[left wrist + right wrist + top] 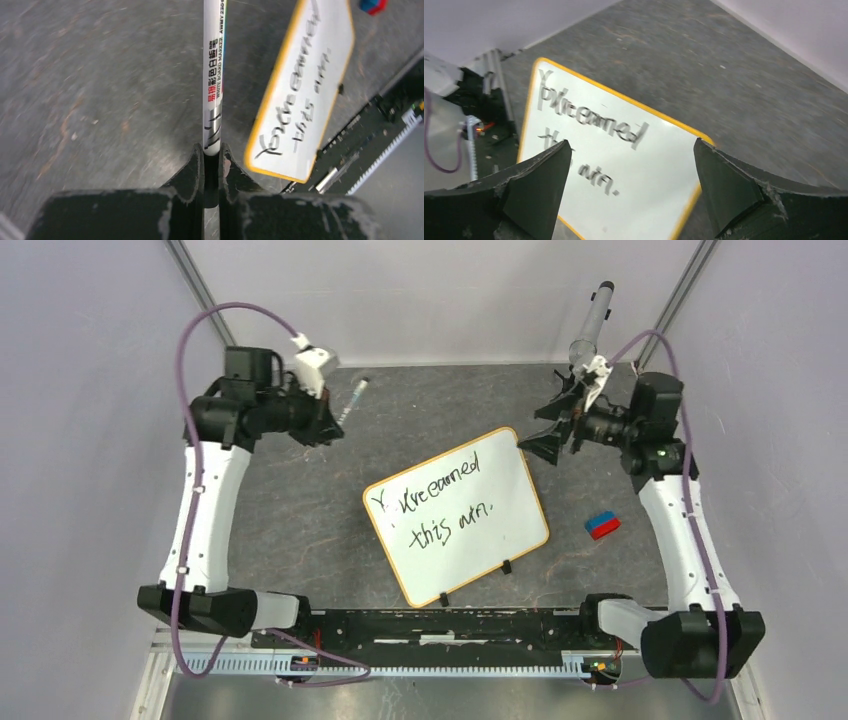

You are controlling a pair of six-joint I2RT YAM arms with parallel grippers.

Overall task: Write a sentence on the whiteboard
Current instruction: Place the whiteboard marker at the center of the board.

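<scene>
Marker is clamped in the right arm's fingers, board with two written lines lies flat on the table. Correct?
No, wrong arm. The marker is clamped in the left fingers, as the left wrist view shows; the right fingers stand open and empty. The board with two written lines does lie flat on the table.

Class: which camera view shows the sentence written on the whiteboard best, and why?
The top external view: the sentence appears whole and sharp on the whiteboard. The left wrist view shows it foreshortened; the right wrist view shows it blurred, partly behind the right gripper.
</scene>
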